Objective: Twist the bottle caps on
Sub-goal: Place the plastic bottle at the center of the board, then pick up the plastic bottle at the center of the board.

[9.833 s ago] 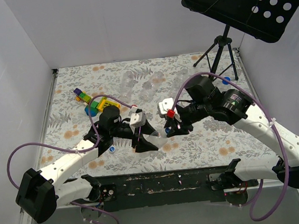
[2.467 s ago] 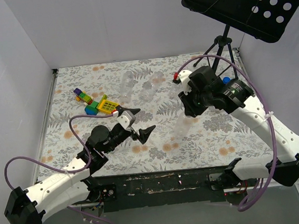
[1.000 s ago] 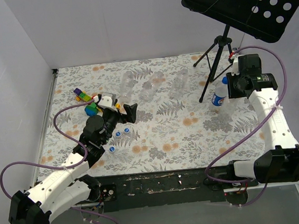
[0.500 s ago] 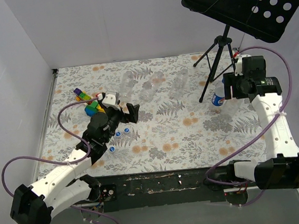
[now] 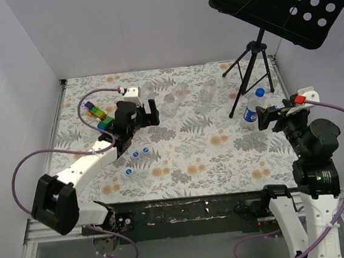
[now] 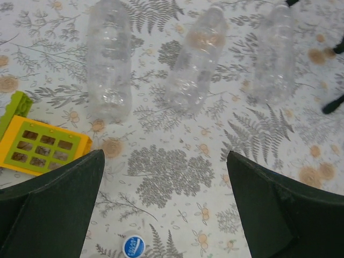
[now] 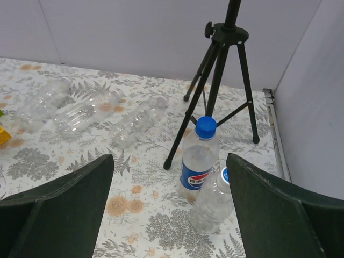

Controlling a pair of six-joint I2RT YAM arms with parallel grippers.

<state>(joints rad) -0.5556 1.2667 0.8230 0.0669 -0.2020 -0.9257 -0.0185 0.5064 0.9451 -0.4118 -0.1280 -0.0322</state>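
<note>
Right now the left gripper [image 6: 164, 161] is holding its jaws spread wide with nothing between them. It is hanging above the table [image 6: 177, 177], just short of three clear bottles [image 6: 196, 59] that are lying on their sides in a row, none showing a blue top. A loose cap [image 6: 133, 246] is lying face up just below the jaws, and a yellow block [image 6: 43, 148] is sitting off to the left. The right gripper [image 7: 169, 157] is likewise gaping empty, well back from the labelled bottle [image 7: 199, 161]. That bottle is standing capped beside the tripod [image 7: 226, 54], with a second capped bottle [image 7: 212, 201] just beside it.

Judging from this, the left arm is going for the next bottle. It is probably wise to be closing across the middle of one body rather than the neck. A gentle squeeze is called for, since thin plastic is likely to buckle. The mouth should be left free and turned towards the right arm. The cap should be sitting level on the threads before any turning.
</note>
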